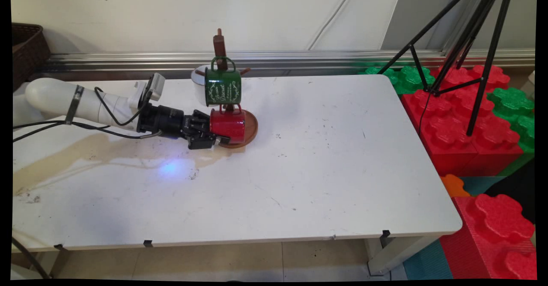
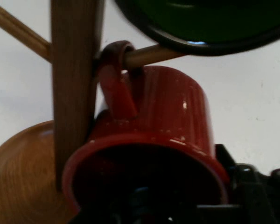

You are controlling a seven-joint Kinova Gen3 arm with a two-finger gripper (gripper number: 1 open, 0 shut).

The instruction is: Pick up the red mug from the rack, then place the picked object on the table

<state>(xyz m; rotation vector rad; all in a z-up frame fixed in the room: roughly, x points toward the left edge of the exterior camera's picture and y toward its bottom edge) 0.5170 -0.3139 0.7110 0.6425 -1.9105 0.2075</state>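
Near the counter's (image 1: 325, 157) middle, toward the back, your claw (image 1: 214, 132) pinched the red mug (image 1: 227, 125) by its rim, one finger inside the mouth and one outside, as far as the hand view showed. The mug lay on its side, its handle (image 2: 116, 77) hooked over a thin wooden peg (image 2: 147, 55) of the mug tree (image 1: 219, 48), low over the tree's round brown base (image 1: 252, 127). The upright post (image 2: 74, 84) stood touching the mug's rim, crowding your claw. Just above hung a green mug (image 1: 222, 84) with white lettering, glossy and dark-rimmed. Behind it sat a white cup (image 1: 199, 80). A tan shadow (image 1: 98, 149) spread beneath your arm. A dark wicker basket (image 1: 25, 50) stood far left; red and green foam blocks (image 1: 466, 119) and a black tripod (image 1: 475, 42) stood right.
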